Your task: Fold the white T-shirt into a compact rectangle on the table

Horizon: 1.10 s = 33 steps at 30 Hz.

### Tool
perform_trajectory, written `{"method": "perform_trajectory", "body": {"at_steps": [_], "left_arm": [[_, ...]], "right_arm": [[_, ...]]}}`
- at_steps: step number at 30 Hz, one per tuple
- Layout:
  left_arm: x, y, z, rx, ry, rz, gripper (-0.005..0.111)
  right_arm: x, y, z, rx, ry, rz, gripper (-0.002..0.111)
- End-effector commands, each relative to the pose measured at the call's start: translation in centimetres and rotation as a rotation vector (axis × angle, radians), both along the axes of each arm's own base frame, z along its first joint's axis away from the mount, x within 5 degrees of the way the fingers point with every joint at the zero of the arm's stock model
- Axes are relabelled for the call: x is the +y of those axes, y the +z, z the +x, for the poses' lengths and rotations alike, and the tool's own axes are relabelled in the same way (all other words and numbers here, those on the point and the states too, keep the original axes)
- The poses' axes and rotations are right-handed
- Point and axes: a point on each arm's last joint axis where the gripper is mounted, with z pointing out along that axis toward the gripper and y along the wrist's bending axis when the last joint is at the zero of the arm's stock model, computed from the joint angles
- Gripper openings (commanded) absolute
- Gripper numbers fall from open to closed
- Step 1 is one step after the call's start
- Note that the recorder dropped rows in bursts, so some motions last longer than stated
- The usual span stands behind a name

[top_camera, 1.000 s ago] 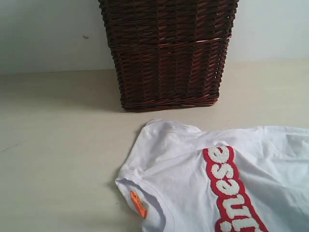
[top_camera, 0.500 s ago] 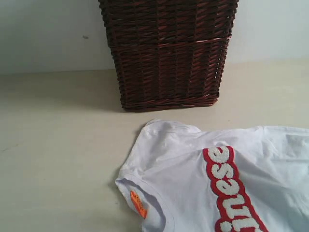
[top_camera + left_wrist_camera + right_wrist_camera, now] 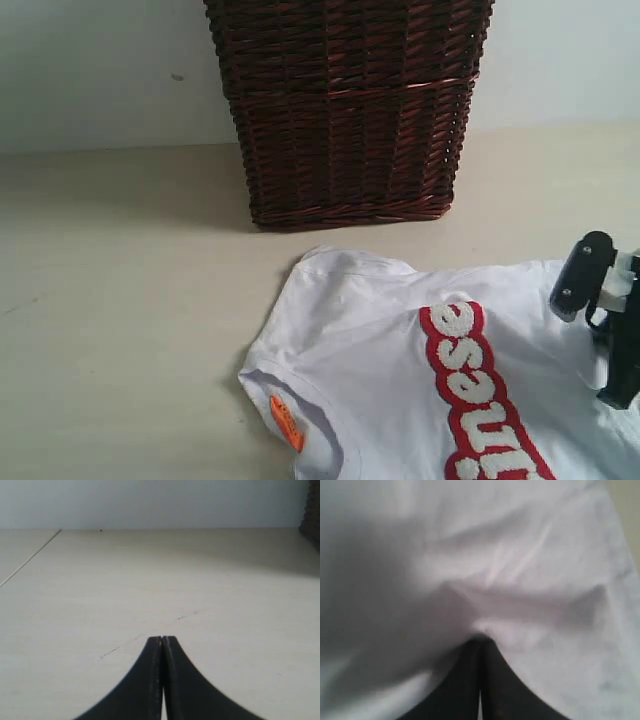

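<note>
Nearest to the camera, the white T-shirt (image 3: 380,350) is seen lying spread on the bench (image 3: 120,300), with its red-outlined letters (image 3: 480,390) and orange tag (image 3: 287,422) exposed. Part of it is cut off by the picture's edge. No fold is seen, so the task is judged to be at its very beginning, and every fold is left to be made. The right gripper (image 3: 480,641) is set on the cloth with its fingers clenched. A pucker is gathered at their tips, so a pinch on the shirt is judged likely. The left gripper (image 3: 163,639) is held over bare bench, its fingers pressed together on nothing. Farther back, the wicker basket (image 3: 350,110) is found, apart from the shirt. Counted are one T-shirt, one tag, one basket and two grippers.
</note>
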Motion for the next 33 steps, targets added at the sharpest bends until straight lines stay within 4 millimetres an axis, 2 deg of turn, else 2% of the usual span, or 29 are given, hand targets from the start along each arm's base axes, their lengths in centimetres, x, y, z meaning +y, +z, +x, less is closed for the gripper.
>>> {"method": "perform_trajectory", "body": {"at_steps": [1, 5, 9, 11, 13, 17, 22, 24, 26, 28, 30, 32, 33], "left_arm": [[0.0, 0.1, 0.0, -0.011, 0.002, -0.002, 0.000], [0.0, 0.1, 0.0, -0.011, 0.002, -0.002, 0.000], [0.0, 0.1, 0.0, -0.011, 0.002, -0.002, 0.000], [0.0, 0.1, 0.0, -0.011, 0.002, -0.002, 0.000], [0.0, 0.1, 0.0, -0.011, 0.002, -0.002, 0.000], [0.0, 0.1, 0.0, -0.011, 0.002, -0.002, 0.000], [0.0, 0.1, 0.0, -0.011, 0.002, -0.002, 0.000], [0.0, 0.1, 0.0, -0.011, 0.002, -0.002, 0.000], [0.0, 0.1, 0.0, -0.011, 0.002, -0.002, 0.000], [0.0, 0.1, 0.0, -0.011, 0.002, -0.002, 0.000], [0.0, 0.1, 0.0, -0.011, 0.002, -0.002, 0.000], [0.0, 0.1, 0.0, -0.011, 0.002, -0.002, 0.000], [0.0, 0.1, 0.0, -0.011, 0.002, -0.002, 0.000]], "right_arm": [[3.2, -1.7, 0.0, 0.012, 0.106, 0.059, 0.000], [6.0, -2.9, -0.4, 0.039, 0.196, 0.084, 0.000], [8.5, -2.9, -0.5, -0.002, 0.223, 0.182, 0.000], [9.3, -2.6, 0.0, -0.029, 0.175, 0.245, 0.000], [9.6, -2.1, 0.8, -0.043, 0.054, 0.305, 0.000], [9.8, 0.1, 2.1, -0.105, -0.114, 0.413, 0.000], [9.7, 5.3, 2.7, -0.247, -0.193, 0.532, 0.000], [8.7, 7.1, 2.8, -0.294, -0.247, 0.550, 0.005], [6.7, 8.1, 3.1, -0.328, -0.333, 0.549, 0.014], [3.8, 8.4, 3.2, -0.343, -0.448, 0.515, 0.027], [-0.3, 8.1, 3.0, -0.335, -0.604, 0.447, 0.039], [-3.9, 7.6, 2.2, -0.304, -0.703, 0.342, 0.043], [-5.0, 7.3, 1.7, -0.281, -0.691, 0.278, 0.043]]}}
